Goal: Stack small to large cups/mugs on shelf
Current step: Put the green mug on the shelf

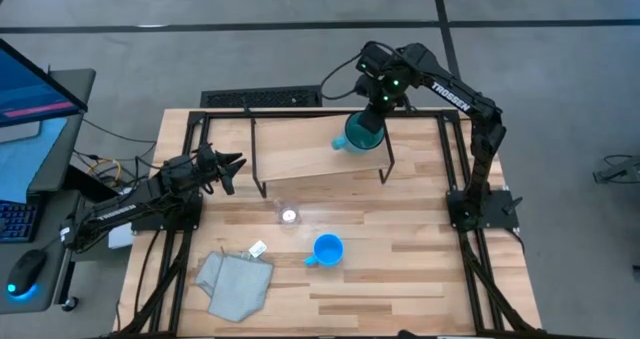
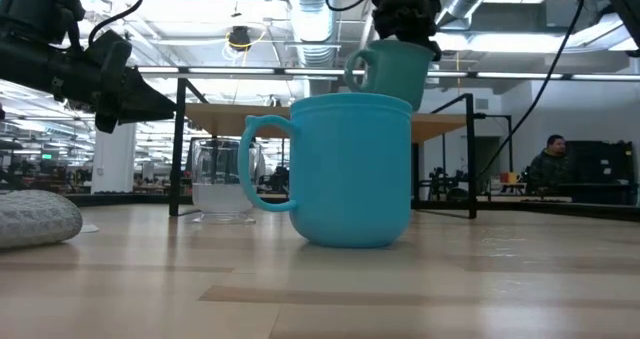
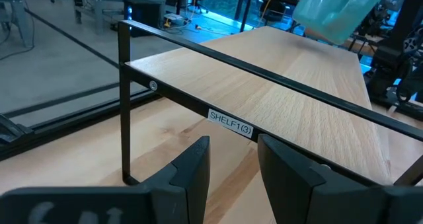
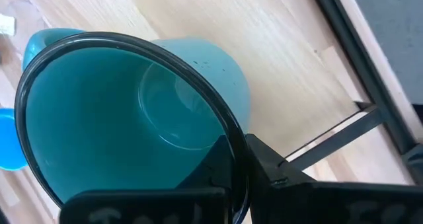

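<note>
Wooden desk (image 1: pixel 400 279) carries the shelf (image 1: pixel 300 154); above its right end the right gripper (image 1: pixel 372 114) pinches the teal mug (image 1: pixel 360 134) by its rim, a rigid, probably slippery hold. Left gripper (image 1: pixel 228 169) waits, narrowly parted.

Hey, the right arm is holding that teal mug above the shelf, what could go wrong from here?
The right tool grips the larger teal handled mug only by its rim, so it may slip or tilt. It hangs near the right end of the low light-wood shelf, so it might land close to the edge. The waiting left tool sits near the shelf's left legs.
</note>
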Controlling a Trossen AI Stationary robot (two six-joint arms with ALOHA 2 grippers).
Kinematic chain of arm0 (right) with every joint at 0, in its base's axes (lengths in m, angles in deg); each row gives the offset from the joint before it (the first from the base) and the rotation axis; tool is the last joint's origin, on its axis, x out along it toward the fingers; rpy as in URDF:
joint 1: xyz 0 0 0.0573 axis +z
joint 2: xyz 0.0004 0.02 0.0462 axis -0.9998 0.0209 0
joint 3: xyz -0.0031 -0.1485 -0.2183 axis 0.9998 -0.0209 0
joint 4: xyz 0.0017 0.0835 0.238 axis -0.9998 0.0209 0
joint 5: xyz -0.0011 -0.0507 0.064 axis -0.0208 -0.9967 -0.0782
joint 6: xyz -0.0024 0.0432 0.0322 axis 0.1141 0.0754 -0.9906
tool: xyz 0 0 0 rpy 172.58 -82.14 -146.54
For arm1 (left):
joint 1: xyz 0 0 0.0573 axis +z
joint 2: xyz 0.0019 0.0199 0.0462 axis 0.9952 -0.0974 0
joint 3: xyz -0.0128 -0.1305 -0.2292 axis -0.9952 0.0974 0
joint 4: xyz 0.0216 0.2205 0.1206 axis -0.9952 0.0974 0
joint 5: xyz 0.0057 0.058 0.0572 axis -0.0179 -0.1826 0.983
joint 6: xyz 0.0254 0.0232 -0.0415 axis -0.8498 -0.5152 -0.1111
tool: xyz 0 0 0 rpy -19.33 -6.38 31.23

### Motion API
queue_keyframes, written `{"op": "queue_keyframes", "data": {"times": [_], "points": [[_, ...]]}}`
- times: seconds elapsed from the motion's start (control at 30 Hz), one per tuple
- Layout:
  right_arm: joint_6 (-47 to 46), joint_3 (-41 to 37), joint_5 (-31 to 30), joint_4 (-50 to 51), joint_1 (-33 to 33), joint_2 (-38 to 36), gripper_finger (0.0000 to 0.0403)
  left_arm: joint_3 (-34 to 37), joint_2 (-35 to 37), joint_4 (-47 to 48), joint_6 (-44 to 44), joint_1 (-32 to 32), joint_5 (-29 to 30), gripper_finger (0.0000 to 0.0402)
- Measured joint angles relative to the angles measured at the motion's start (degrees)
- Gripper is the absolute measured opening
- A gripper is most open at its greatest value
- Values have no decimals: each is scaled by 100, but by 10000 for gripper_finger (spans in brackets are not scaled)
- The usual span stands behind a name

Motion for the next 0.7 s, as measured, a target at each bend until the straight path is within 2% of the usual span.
{"op": "queue_keyframes", "data": {"times": [0.27, 0.53, 0.7], "points": [[675, 0, -12, -4, 170, 0, 31, 0, -1, 0, -16, 0, 0, 119], [1503, 0, -771, -4, 373, 0, 31, 0, -1, 0, -18, 0, 2, 119], [1711, 2, -806, -9, 387, 0, 31, 0, 0, 0, -22, 0, 2, 119]]}}
